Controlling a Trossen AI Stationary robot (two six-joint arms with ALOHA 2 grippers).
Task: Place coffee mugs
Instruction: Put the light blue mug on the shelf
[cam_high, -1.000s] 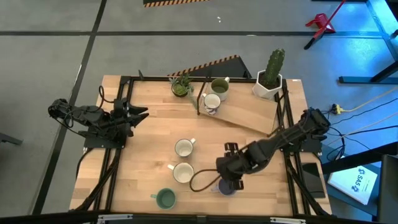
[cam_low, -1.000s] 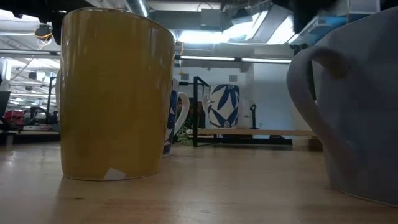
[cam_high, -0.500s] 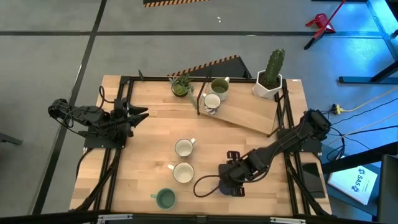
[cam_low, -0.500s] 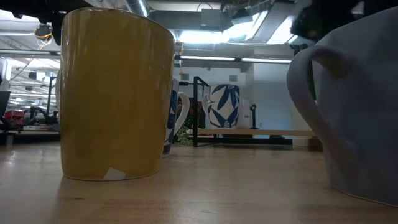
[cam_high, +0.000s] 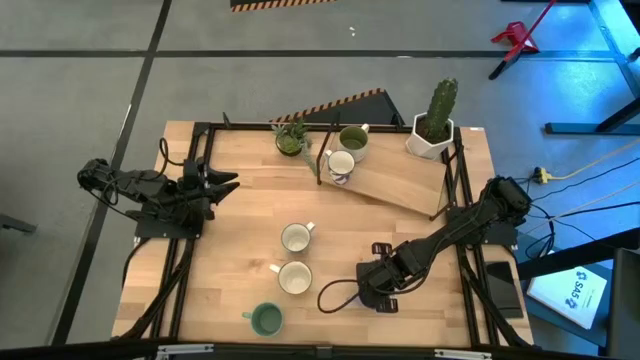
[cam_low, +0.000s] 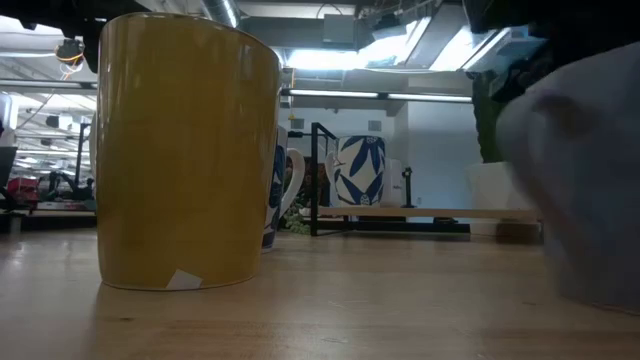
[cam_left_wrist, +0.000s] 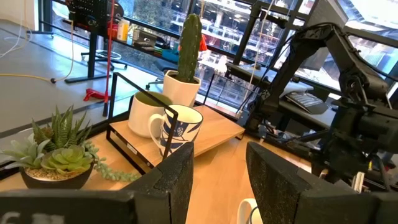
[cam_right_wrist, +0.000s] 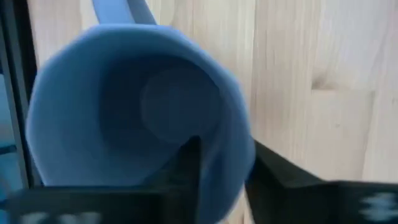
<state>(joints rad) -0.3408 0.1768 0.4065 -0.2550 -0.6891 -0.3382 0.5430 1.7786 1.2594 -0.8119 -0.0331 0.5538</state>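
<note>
The right gripper (cam_high: 376, 297) reaches low over the near edge of the wooden desk (cam_high: 240, 215), its fingers (cam_right_wrist: 186, 168) pinching the rim of a lavender-blue ceramic mug (cam_right_wrist: 134, 118), one finger inside and one outside the wall. Two white mugs (cam_high: 296, 238) sit mid-desk, with a teal green mug (cam_high: 266, 320) near the front edge. An olive green mug (cam_high: 352, 139) and a leaf-patterned white mug (cam_high: 340, 165) stand on the raised wooden board (cam_high: 400, 185). The left gripper (cam_high: 222, 182) waits at the desk's left side, fingers parted.
</note>
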